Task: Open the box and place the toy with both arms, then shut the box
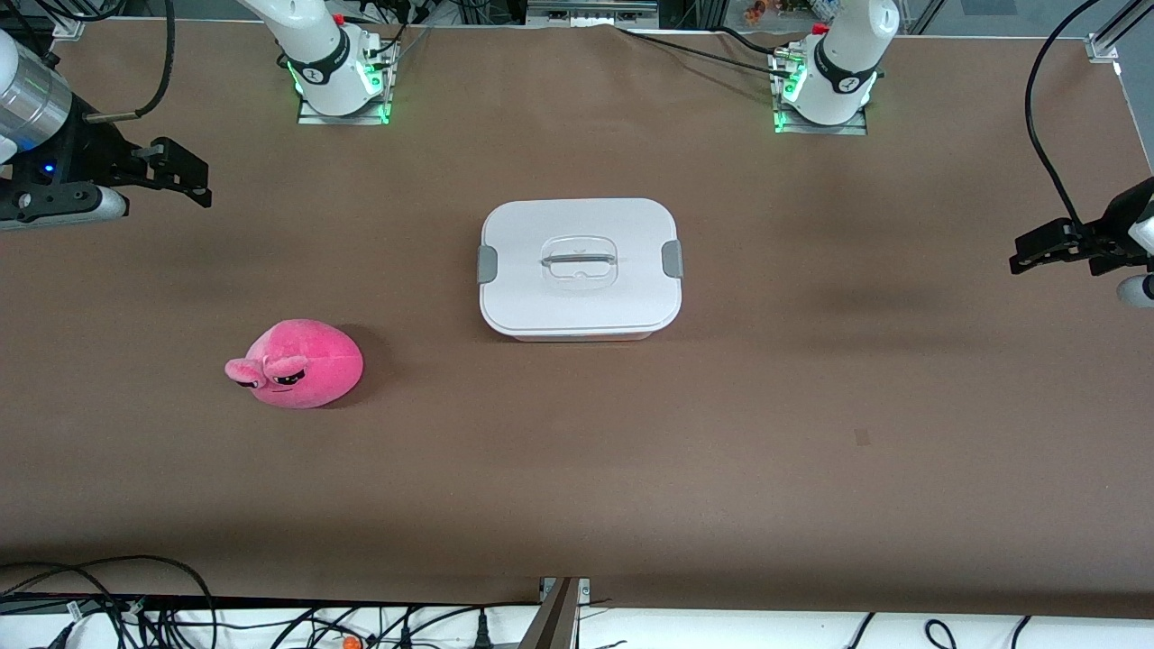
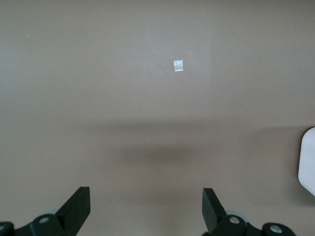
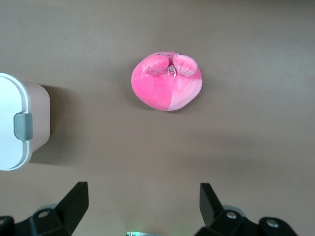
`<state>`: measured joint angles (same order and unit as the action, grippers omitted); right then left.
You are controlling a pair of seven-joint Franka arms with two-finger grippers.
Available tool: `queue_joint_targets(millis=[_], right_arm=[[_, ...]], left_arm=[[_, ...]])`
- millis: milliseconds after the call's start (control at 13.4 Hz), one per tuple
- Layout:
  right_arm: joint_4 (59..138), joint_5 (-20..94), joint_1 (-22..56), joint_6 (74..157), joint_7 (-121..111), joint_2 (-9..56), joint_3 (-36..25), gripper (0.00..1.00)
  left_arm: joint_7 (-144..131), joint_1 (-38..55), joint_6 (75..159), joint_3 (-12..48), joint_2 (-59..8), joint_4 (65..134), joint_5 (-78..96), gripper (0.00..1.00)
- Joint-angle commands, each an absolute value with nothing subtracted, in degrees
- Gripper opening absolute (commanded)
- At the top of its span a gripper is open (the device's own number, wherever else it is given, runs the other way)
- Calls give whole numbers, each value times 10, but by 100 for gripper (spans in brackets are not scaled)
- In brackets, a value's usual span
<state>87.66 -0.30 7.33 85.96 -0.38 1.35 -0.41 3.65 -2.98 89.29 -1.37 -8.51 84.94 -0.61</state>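
Black jaws are shown spread wide and empty on both arms. The left gripper (image 2: 146, 206) is held over bare table (image 1: 811, 433) at the left arm's end; the right gripper (image 3: 142, 204) is held over the table at the right arm's end, where the toy (image 1: 296, 365) is seen in its wrist view. Both are judged parked clear, so that neither object is obstructed. The box (image 1: 580, 267) is set mid-table between the arms, lid clipped on, its long axis running from one arm's end to the other, with one grey clip (image 1: 487, 262) facing each arm. The toy lies nearer the front camera, toward the right arm's end, its face turned toward that camera.
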Motion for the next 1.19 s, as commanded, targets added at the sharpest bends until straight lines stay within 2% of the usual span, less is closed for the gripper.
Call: queue_joint_targets(millis=[0, 671, 1119], right_arm=[[871, -8, 74, 854, -18, 13, -7, 100], [871, -7, 74, 853, -23, 11, -9, 100], [871, -7, 74, 851, -23, 11, -8, 100]], left_arm=[[40, -32, 895, -14, -89, 843, 5, 100], [34, -18, 889, -8, -98, 831, 2, 100], [40, 41, 886, 18, -121, 830, 10, 100]])
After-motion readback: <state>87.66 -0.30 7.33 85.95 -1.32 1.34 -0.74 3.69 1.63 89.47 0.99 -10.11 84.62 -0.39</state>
